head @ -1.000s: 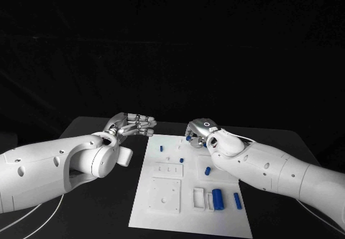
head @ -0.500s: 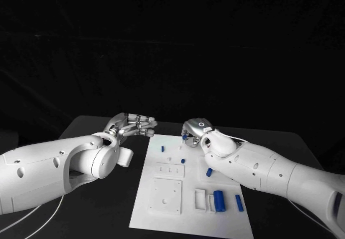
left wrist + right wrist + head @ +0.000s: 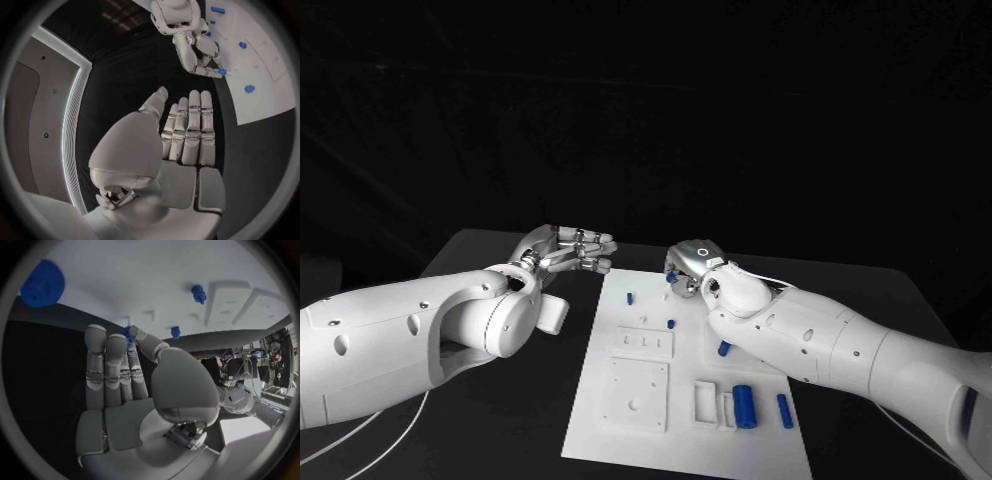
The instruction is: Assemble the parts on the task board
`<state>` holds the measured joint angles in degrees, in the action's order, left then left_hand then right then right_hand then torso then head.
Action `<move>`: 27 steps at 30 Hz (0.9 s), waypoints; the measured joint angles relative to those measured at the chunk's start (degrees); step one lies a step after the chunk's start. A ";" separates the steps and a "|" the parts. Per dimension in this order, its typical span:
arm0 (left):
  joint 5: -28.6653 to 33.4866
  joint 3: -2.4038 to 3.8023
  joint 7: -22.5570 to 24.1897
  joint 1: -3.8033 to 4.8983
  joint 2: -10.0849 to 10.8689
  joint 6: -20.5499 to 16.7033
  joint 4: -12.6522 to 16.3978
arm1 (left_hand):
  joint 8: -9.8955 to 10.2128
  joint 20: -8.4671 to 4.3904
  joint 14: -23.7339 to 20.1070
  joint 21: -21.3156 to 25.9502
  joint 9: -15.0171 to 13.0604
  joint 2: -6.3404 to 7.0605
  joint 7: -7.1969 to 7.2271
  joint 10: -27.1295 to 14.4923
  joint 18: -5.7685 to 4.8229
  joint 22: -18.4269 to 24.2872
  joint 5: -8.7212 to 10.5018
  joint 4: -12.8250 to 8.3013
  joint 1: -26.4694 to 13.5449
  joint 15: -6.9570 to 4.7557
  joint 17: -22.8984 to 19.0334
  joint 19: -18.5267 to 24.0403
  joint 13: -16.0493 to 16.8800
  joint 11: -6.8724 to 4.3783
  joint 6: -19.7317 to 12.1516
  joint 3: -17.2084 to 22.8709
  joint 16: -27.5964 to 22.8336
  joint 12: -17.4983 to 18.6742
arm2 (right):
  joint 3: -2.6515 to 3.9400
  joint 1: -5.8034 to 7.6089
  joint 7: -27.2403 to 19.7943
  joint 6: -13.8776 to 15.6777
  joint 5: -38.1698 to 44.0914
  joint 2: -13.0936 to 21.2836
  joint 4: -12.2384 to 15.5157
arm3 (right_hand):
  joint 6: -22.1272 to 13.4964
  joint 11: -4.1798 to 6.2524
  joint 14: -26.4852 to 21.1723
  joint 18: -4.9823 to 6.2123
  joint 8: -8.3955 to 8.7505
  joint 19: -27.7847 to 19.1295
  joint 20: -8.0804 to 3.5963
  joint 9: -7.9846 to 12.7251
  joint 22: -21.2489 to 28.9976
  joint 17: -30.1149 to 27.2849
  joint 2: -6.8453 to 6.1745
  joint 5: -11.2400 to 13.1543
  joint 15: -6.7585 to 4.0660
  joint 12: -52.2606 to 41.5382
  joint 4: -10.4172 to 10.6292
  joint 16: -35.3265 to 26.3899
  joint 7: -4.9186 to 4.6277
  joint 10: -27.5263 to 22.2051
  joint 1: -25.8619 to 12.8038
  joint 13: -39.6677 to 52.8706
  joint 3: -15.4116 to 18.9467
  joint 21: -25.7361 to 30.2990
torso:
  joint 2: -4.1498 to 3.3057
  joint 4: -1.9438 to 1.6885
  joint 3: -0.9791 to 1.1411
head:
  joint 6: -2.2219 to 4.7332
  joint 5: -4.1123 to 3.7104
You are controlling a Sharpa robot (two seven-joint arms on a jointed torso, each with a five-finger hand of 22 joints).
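The white task board [image 3: 625, 445] lies lengthwise in the middle of the table. My right hand [image 3: 689, 262] hovers over its far end and pinches a small blue part [image 3: 127, 333] between thumb and fingertip; the left wrist view shows that part [image 3: 220, 72] at the tips of the right hand [image 3: 197, 50]. My left hand [image 3: 567, 250] is held just beyond the board's far left corner, and its fingers [image 3: 187, 125] are stretched out flat with nothing in them. Small blue pegs [image 3: 630, 298] [image 3: 671, 323] stand on the board.
Near the board's front right, a thick blue cylinder [image 3: 746, 403] sits beside a thinner blue pin [image 3: 783, 410], with another blue piece [image 3: 724, 348] higher up. A blue gear [image 3: 42, 277] rests on the board [image 3: 156, 280]. Black table surrounds the board.
My right hand has drifted a little to the left over the board's far end, still pinching the blue part. The left hand has stayed where it was.
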<state>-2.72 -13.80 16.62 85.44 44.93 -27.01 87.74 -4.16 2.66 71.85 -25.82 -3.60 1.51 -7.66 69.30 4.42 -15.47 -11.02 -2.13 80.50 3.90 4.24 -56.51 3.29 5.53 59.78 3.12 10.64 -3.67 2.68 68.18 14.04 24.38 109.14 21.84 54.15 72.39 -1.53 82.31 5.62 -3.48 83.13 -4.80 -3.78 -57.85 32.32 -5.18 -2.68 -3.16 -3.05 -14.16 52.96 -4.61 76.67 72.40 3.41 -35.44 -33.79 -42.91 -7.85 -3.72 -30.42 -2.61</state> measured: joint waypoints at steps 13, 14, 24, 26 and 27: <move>-0.10 0.00 -0.02 0.16 0.03 0.00 0.08 | 0.00 0.00 0.00 0.00 0.00 0.00 0.00 0.00 0.00 0.16 0.23 -0.16 0.00 0.00 0.00 0.00 0.00 0.00 0.00 -0.16 0.00 0.00 | -0.08 0.00 0.09 -0.88 0.35 0.22 -0.15 | -0.04 0.00 0.00 0.54 0.04 0.00 0.00 -0.02 -1.15 -0.20 -0.37 0.00 0.00 0.06 0.01 0.00 -0.02 -0.01 -0.23 0.02 -0.34 0.99 | -0.05 0.07 -0.08 | -0.21 -0.01; -0.11 0.00 -0.02 0.17 0.03 0.00 0.07 | 0.00 0.00 0.00 0.00 0.00 0.00 0.00 0.00 0.00 0.16 0.23 -0.16 0.00 0.00 0.00 0.00 0.00 0.00 0.00 -0.16 0.00 0.00 | -0.09 0.00 0.10 -0.98 0.37 0.25 -0.13 | -0.04 -0.01 0.00 0.54 0.05 0.00 0.00 -0.02 -1.24 -0.20 -0.37 0.00 0.00 0.06 0.01 0.00 -0.02 -0.01 -0.23 0.02 -0.34 0.99 | -0.06 0.07 -0.09 | -0.21 -0.01; -0.18 0.00 -0.04 0.18 -0.19 0.00 -0.27 | 0.00 0.00 0.00 0.00 0.00 0.00 0.00 0.00 0.00 0.15 0.22 -0.16 0.00 0.00 0.01 0.00 0.00 0.00 0.00 -0.16 0.00 0.00 | -0.11 0.07 0.08 -1.71 0.47 0.12 0.15 | 0.24 -0.01 0.01 0.60 0.01 0.40 0.01 -0.04 -1.49 -0.27 -0.59 0.01 0.01 0.10 0.01 0.00 0.03 -0.01 -0.44 0.02 -0.33 1.21 | -0.16 0.01 -0.24 | -0.18 -0.01; -0.19 0.00 -0.04 0.18 -0.20 0.00 -0.27 | 0.00 0.00 0.00 0.00 0.00 0.00 0.00 0.00 0.00 0.15 0.22 -0.16 0.00 0.00 0.01 0.00 0.00 0.00 0.00 -0.16 0.00 0.00 | -0.11 0.09 0.04 -1.73 0.47 0.01 0.04 | 0.24 -0.01 0.01 0.61 -0.01 0.40 0.01 -0.04 -1.60 -0.35 -0.58 0.01 0.01 0.10 0.01 0.00 0.03 -0.01 -0.45 0.02 -0.33 1.56 | -0.19 -0.03 -0.24 | -0.18 -0.01; -0.20 -0.01 -0.04 0.19 -0.21 0.00 -0.27 | 0.00 0.00 0.00 0.00 0.00 0.00 0.00 0.00 0.00 0.15 0.22 -0.16 0.00 0.00 0.01 0.00 0.00 0.00 0.00 -0.16 0.00 0.00 | -0.11 0.10 0.02 -1.72 0.48 -0.06 -0.02 | 0.24 -0.01 0.01 0.61 -0.01 0.41 0.01 -0.04 -1.60 -0.35 -0.58 0.01 0.01 0.10 0.01 0.00 0.03 -0.01 -0.45 0.01 -0.33 1.65 | -0.20 -0.03 -0.25 | -0.18 -0.01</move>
<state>-2.91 -13.82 16.58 85.63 44.72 -27.01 87.47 -4.16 2.66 71.85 -25.83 -3.60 1.51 -7.66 69.30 4.43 -15.32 -10.79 -2.29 80.50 3.90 4.24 -56.51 3.29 5.53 59.78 2.96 10.64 -3.67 2.57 68.29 14.06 22.66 109.61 21.78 54.13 72.63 -1.53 82.32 6.22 -3.49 83.54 -4.79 -3.83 -59.45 31.97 -5.75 -2.66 -3.15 -2.94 -14.15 52.96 -4.58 76.66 71.95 3.43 -35.77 -32.15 -43.11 -7.88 -3.98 -30.60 -2.62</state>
